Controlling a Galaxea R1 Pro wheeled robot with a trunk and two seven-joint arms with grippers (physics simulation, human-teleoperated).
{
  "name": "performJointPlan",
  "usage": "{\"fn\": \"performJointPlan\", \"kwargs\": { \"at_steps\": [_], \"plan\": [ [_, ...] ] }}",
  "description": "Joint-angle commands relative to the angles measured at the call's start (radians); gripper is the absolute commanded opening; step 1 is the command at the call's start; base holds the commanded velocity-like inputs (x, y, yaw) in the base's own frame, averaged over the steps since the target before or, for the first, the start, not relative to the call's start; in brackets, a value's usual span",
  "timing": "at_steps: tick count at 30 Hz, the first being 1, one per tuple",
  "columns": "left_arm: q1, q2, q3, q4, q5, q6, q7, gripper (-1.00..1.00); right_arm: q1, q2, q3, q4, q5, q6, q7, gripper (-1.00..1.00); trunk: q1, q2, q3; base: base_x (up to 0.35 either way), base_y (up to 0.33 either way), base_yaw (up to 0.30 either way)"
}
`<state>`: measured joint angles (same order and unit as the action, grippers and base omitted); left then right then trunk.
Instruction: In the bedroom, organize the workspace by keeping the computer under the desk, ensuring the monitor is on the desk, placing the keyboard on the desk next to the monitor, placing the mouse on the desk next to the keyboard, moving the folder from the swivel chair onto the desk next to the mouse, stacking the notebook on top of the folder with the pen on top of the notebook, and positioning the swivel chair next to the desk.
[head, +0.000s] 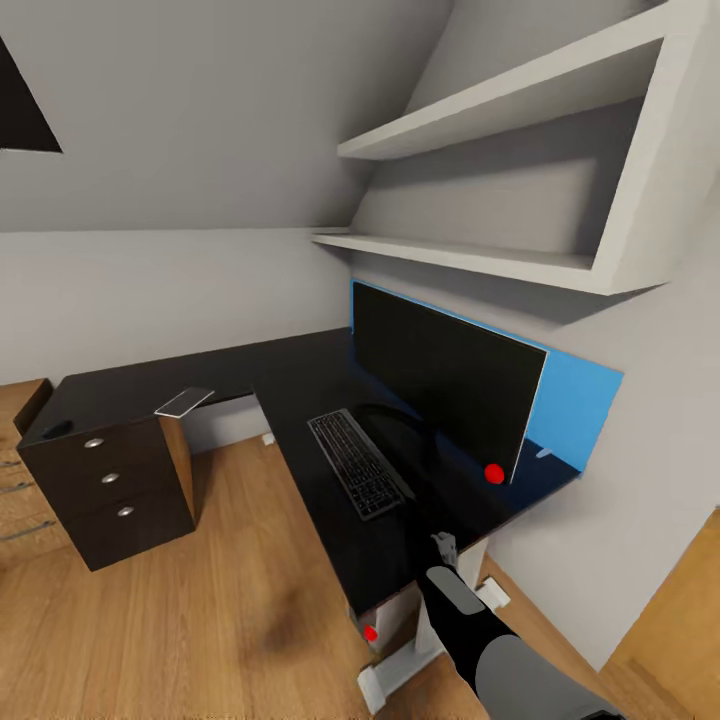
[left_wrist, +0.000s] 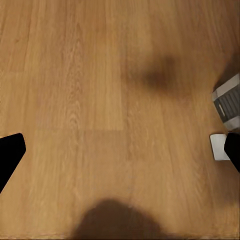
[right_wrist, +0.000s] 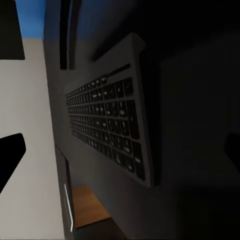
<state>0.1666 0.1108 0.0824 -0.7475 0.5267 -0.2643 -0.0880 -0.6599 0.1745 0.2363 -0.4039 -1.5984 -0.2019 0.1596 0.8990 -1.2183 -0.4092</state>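
Observation:
The monitor (head: 440, 385) stands on the black L-shaped desk (head: 290, 375), with the keyboard (head: 358, 462) flat in front of it. The computer (head: 380, 625) sits under the desk by a white leg. A small dark mouse (head: 57, 428) lies on the desk's far left end. Near it is a flat pale rectangle (head: 185, 401), perhaps the notebook. My right gripper (head: 443, 548) is open above the desk's near edge, facing the keyboard (right_wrist: 110, 125). My left gripper (left_wrist: 120, 155) is open over bare wooden floor. The folder, pen and swivel chair are out of view.
A black drawer unit (head: 110, 480) stands under the desk's left end, with a light wooden cabinet (head: 15, 480) beside it. White shelves (head: 500, 255) hang above the monitor, and a blue panel (head: 580, 395) is on the wall behind it. A white desk foot (left_wrist: 218, 146) is close to my left gripper.

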Motion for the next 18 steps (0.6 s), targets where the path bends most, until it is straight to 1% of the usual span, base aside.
{"fn": "performJointPlan", "kwargs": {
  "at_steps": [1,10,14,18],
  "plan": [
    [0.001,0.000,0.002,-0.001,0.010,0.000,-0.009,1.00,-0.001,0.000,0.007,0.002,-0.011,-0.007,0.005,1.00,0.000,-0.001,-0.001,-0.284,-0.190,0.000],
    [0.001,0.000,0.001,0.000,0.011,0.002,-0.009,1.00,-0.001,0.000,0.007,0.002,-0.009,-0.008,0.004,1.00,0.000,-0.001,-0.001,-0.254,-0.230,0.000],
    [0.001,0.000,0.000,0.005,0.013,0.004,-0.007,1.00,-0.001,0.000,0.007,0.003,-0.008,-0.009,0.001,1.00,0.000,-0.001,-0.001,-0.130,-0.296,0.000],
    [0.001,0.002,0.001,0.018,0.015,0.008,-0.004,1.00,-0.001,0.000,0.009,0.004,-0.006,-0.010,-0.011,1.00,0.000,-0.001,-0.001,-0.047,-0.321,0.000]
  ]
}}
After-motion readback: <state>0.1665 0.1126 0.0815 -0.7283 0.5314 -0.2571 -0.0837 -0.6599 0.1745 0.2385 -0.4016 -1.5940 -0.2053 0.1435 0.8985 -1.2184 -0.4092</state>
